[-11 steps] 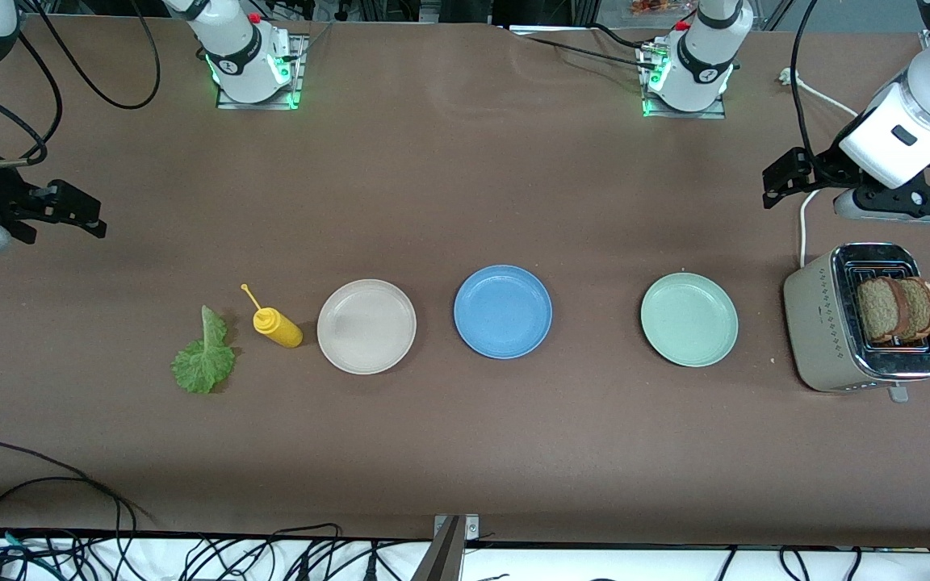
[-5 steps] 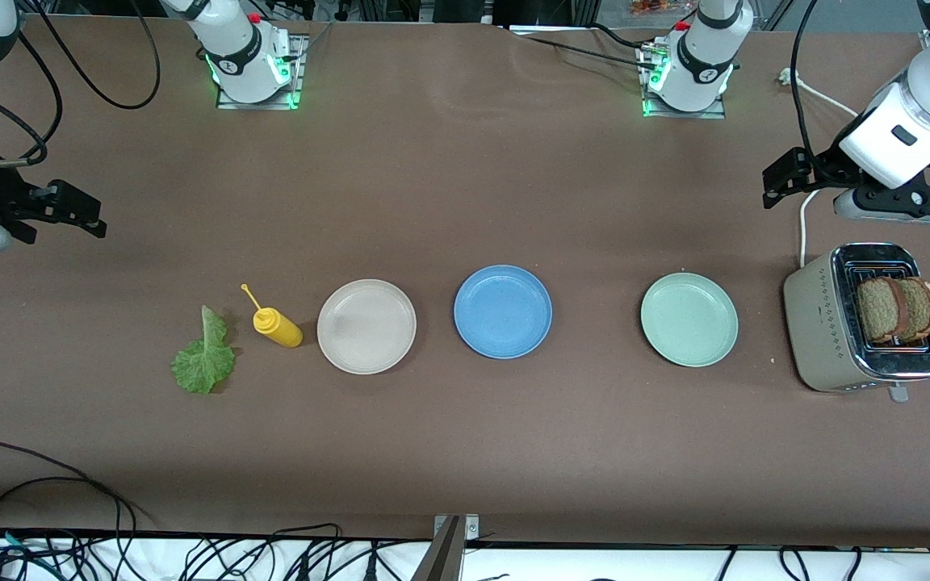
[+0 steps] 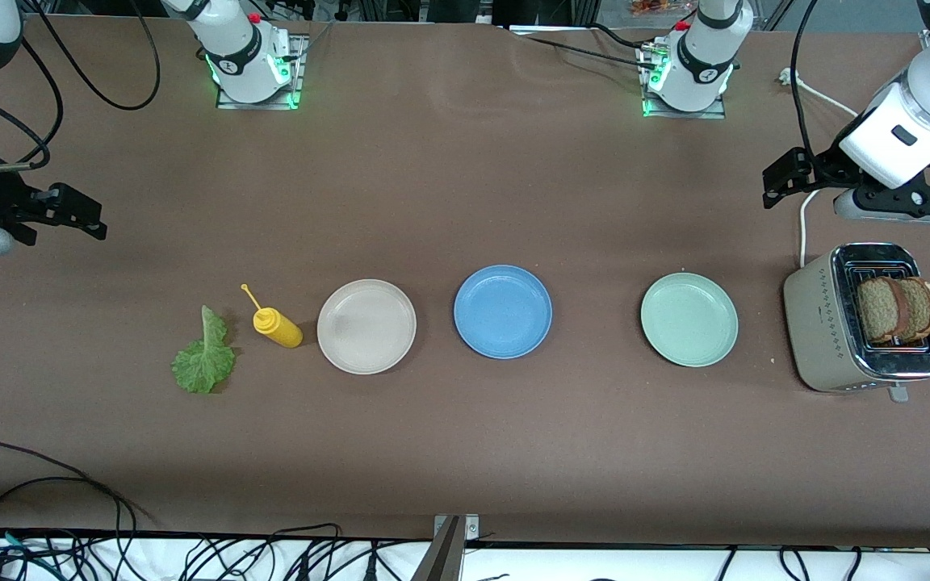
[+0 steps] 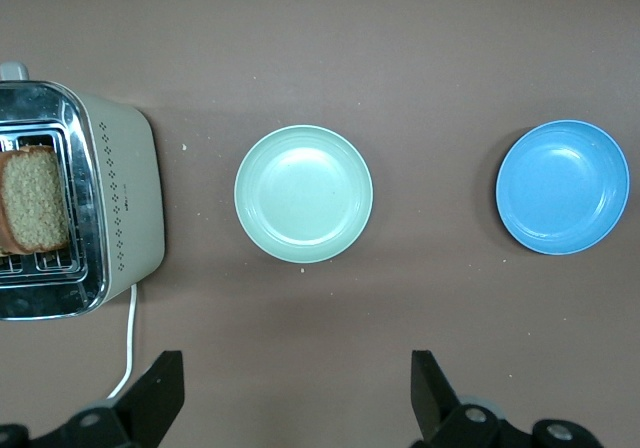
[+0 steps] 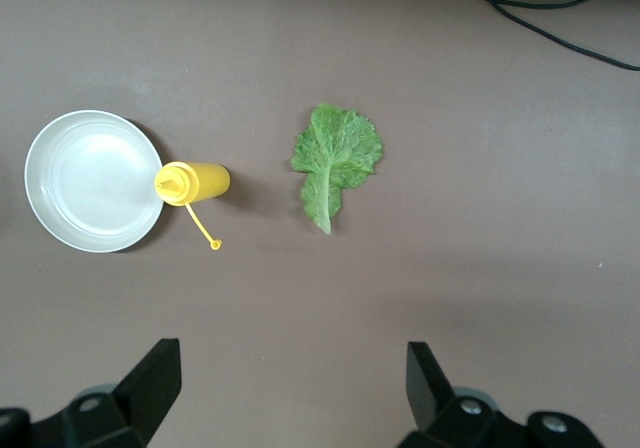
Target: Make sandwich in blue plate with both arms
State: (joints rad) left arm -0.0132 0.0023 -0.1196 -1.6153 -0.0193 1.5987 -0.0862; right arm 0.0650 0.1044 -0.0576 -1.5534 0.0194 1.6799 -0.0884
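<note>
Two bread slices stand upright in the toaster at the left arm's end; the blue plate sits bare mid-tabletop between two other plates. The lettuce leaf lies flat, stem pointing away from the front camera. The left hand above the tabletop near the toaster and the right hand above the lettuce end are both released.

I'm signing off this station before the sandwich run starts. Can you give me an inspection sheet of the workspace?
Surface: brown table, flat, nothing spilled.
Job's things: blue plate bare, mid-table; two bread slices standing in the toaster at the left arm's end; lettuce leaf flat on the table at the right arm's end.
Clutter: beige plate, pale green plate, yellow squeeze bottle standing upright beside the beige plate.
Grippers: left gripper open, empty, over the table beside the toaster; right gripper open, empty, over bare table.
Cables: toaster cord; loose black cables at the table's near edge.
Surroundings: two more white robot arms on mounts at the table's far edge, equipment behind.
</note>
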